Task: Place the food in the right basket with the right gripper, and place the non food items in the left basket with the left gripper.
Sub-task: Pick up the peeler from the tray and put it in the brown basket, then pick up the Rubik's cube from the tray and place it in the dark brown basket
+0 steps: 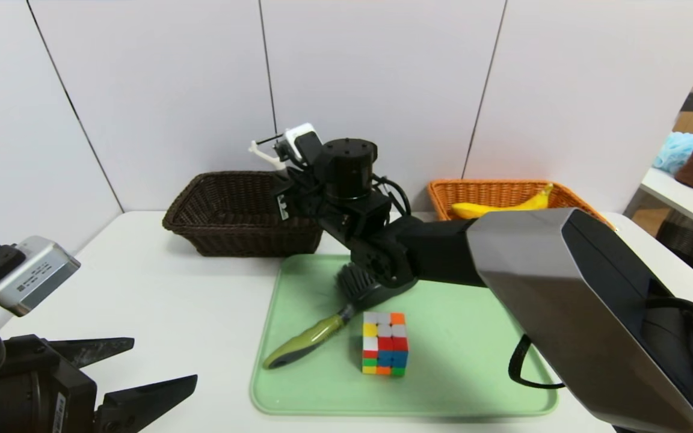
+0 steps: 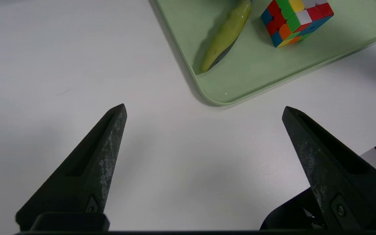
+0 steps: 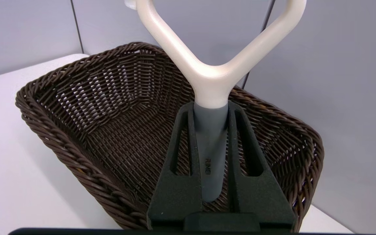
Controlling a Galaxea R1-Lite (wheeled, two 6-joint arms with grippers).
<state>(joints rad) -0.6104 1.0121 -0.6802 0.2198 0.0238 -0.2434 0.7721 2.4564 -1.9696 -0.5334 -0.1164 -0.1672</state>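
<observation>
White tabletop against grey wall panels; green tray (image 1: pixel 473 385) at centre as landmark.

Done: banana (image 1: pixel 503 206), yellow, curved, dark-tipped, lies in the orange basket (image 1: pixel 443 192) behind the tray's right corner.

In hand: peeler (image 3: pixel 211 107), grey handle with cream Y-shaped fork, clamped between the fingers of the right gripper (image 3: pixel 211 147), held over the dark brown basket (image 1: pixel 202 222) behind the tray's left corner; that basket looks empty.

Left: brush (image 1: pixel 322 334), olive-green handle, grey bristles, and puzzle cube (image 1: pixel 384 343), multicoloured, both on the tray.

Left gripper (image 2: pixel 204 111): fingers spread wide, empty, over bare table off the tray's near-left corner.
</observation>
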